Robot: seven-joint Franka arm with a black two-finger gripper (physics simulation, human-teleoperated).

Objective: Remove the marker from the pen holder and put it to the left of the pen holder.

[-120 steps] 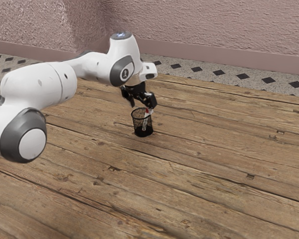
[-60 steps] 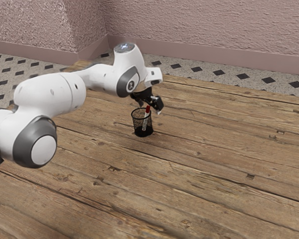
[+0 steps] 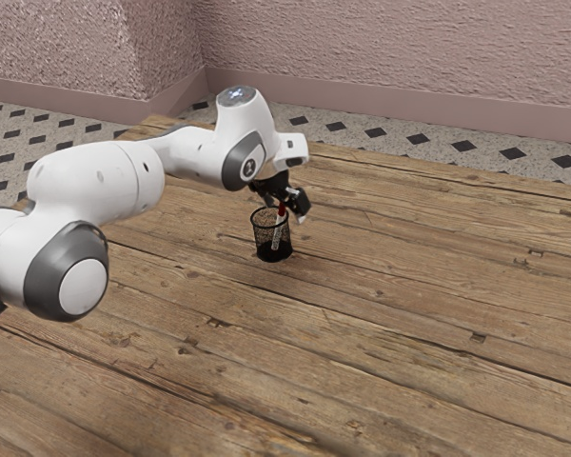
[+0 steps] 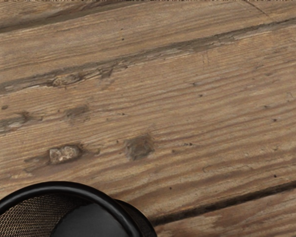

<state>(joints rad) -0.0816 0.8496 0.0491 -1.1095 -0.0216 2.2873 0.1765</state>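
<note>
The gripper (image 3: 285, 208) is just above the pen holder in the exterior view, its fingers apart and open around the marker's upper end, with no grip on it visible. The marker (image 3: 277, 231), white with a red top, leans inside the black mesh pen holder (image 3: 272, 251), its red end above the rim and close under the hand. The holder stands upright on the table. In the wrist view, the pen holder (image 4: 59, 187) shows its round rim and dark inside at the lower left corner.
Worn wooden planks form the table (image 3: 400, 314), stretching around the holder on every side. Beyond its far edge lie a patterned floor (image 3: 464, 146) and a pink textured wall (image 3: 400, 48).
My hand has shifted toward the exterior view's right and slightly lower, mostly in the first half second. Holder and marker have stayed put; the marker's red top is now partly covered by the hand.
</note>
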